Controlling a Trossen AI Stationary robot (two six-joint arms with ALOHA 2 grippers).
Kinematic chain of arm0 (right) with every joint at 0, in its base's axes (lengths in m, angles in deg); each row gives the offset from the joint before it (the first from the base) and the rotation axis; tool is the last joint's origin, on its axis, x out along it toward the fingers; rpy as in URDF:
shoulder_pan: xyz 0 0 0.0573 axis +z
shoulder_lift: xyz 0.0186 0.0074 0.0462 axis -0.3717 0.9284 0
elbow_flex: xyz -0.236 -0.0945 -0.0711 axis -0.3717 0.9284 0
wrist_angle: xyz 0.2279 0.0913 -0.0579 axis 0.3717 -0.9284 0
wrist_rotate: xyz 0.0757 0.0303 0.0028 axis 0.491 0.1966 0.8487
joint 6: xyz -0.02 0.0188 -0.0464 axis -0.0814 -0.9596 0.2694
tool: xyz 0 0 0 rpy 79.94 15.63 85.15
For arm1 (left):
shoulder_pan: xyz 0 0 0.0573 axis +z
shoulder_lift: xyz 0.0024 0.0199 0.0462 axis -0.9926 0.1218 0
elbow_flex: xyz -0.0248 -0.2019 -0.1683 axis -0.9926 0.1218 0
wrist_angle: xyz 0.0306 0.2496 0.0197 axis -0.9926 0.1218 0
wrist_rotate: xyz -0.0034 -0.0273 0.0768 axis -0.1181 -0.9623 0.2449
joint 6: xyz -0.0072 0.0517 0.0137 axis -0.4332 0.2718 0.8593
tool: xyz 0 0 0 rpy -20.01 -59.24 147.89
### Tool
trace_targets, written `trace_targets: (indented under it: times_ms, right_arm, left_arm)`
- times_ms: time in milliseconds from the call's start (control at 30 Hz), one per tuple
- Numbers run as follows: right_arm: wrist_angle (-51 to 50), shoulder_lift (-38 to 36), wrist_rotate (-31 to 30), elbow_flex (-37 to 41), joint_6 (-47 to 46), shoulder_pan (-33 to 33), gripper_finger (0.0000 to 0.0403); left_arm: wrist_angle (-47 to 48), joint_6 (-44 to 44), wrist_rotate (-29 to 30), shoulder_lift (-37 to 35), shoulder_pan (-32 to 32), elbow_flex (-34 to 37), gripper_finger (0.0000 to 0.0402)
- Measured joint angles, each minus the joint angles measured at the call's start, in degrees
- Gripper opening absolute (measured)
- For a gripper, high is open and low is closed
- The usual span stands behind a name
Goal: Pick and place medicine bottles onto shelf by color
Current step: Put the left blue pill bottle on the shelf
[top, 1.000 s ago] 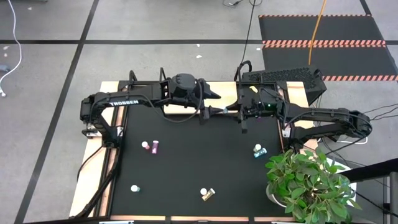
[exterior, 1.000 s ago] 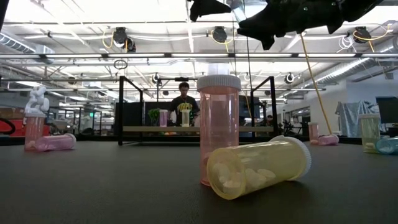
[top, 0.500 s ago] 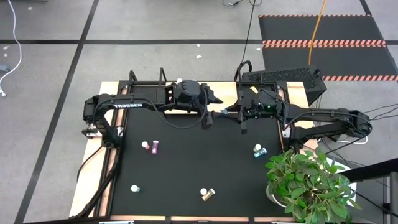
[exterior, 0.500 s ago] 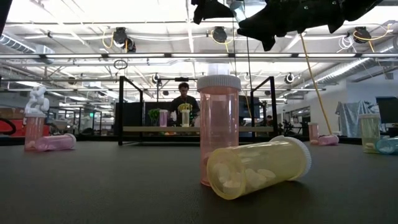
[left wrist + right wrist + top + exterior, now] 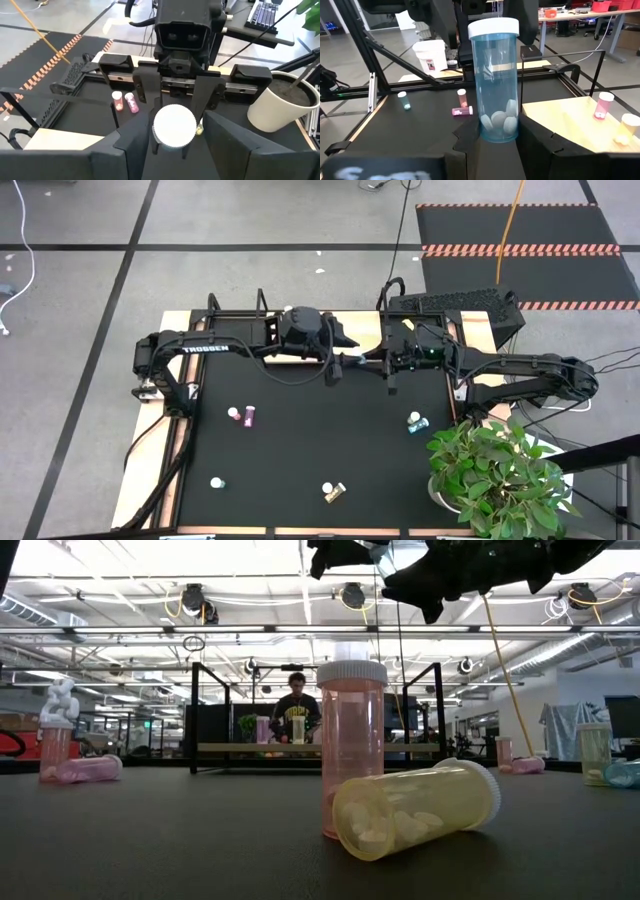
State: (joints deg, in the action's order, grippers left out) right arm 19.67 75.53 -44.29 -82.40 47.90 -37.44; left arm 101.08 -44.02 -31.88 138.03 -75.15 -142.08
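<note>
Bottles lie scattered on a black tabletop (image 5: 300, 450) seen from above, while two dark arms meet near the frame's upper centre. The right gripper (image 5: 492, 137) has its jaws clamped on an upright teal bottle (image 5: 494, 80) with a white cap and white tablets inside. The left gripper (image 5: 172, 145) reaches the same bottle from its cap end, jaws on either side of the cap; whether they touch it cannot be told. The light-wood shelf (image 5: 320, 748) stands at the tabletop's far edge in the low view, carrying a few bottles. Nearest that camera, a pink bottle (image 5: 351, 745) stands upright behind a yellow bottle (image 5: 418, 808) on its side.
</note>
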Motion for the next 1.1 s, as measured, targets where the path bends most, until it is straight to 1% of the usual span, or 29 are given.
trace_targets:
  times_ms: [600, 667, 833, 900, 1000, 1100]
  right_arm:
    - [0.1, 0.0, 0.1, 0.0, 0.0, 0.0, 0.0105]
    - [0.1, 0.0, 0.1, 0.0, 0.0, 0.0, 0.0105]
    - [0.1, 0.0, 0.1, 0.0, 0.0, 0.0, 0.0105]
    - [0.1, 0.0, 0.1, 0.0, 0.0, 0.0, 0.0105]
    - [0.1, 0.0, 0.1, 0.0, 0.0, 0.0, 0.0105]
    - [0.1, 0.0, 0.1, 0.0, 0.0, 0.0, 0.0105]
  left_arm:
    - [0.0, 0.4, -0.3, 0.0, 0.0, 0.0, 0.0182]
    - [0.0, 0.3, -0.3, 0.0, 0.0, 0.0, 0.0174]
    - [0.1, -0.1, -0.3, 0.0, 0.0, 0.0, 0.0132]
    - [0.1, -0.5, -0.3, 0.0, 0.2, 0.0, 0.0123]
    - [0.1, -0.5, -0.7, 0.0, 0.3, 0.0, 0.0120]
    - [0.1, -0.6, -0.8, 0.0, 0.3, 0.0, 0.0128]
